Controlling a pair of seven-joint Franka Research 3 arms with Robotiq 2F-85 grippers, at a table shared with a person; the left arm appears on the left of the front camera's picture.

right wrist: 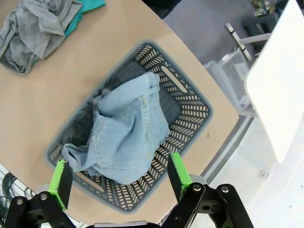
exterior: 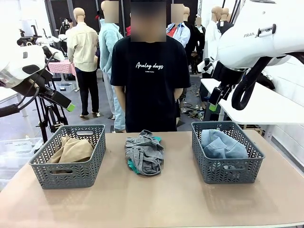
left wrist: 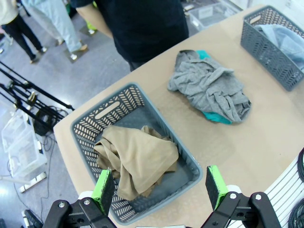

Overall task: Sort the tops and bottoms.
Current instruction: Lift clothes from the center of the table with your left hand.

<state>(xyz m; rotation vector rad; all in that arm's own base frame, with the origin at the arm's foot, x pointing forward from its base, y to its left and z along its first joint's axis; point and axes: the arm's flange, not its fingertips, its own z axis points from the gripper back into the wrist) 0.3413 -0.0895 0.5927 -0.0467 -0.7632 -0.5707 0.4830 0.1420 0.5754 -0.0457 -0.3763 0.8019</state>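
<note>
Jaws wide, empty, on left gripper [left wrist: 158, 184], raised above grey basket [left wrist: 90, 128] with crumpled khaki top [left wrist: 137, 156] inside | right gripper [right wrist: 118, 175] likewise wide, empty, above second grey basket [right wrist: 190, 99] with heaped denim bottoms [right wrist: 128, 137] inside | grey top [left wrist: 209, 88] bunched over teal top [left wrist: 216, 118] — on table [left wrist: 266, 142], between the baskets

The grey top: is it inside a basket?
No, the grey top lies on the table between the left basket and the right basket.

Two baskets are counted: left basket [exterior: 66, 174], right basket [exterior: 228, 172]. Three tops are counted: khaki top [exterior: 72, 150], grey top [exterior: 145, 154], teal top [left wrist: 216, 117]. One denim garment [exterior: 222, 145] is counted.
</note>
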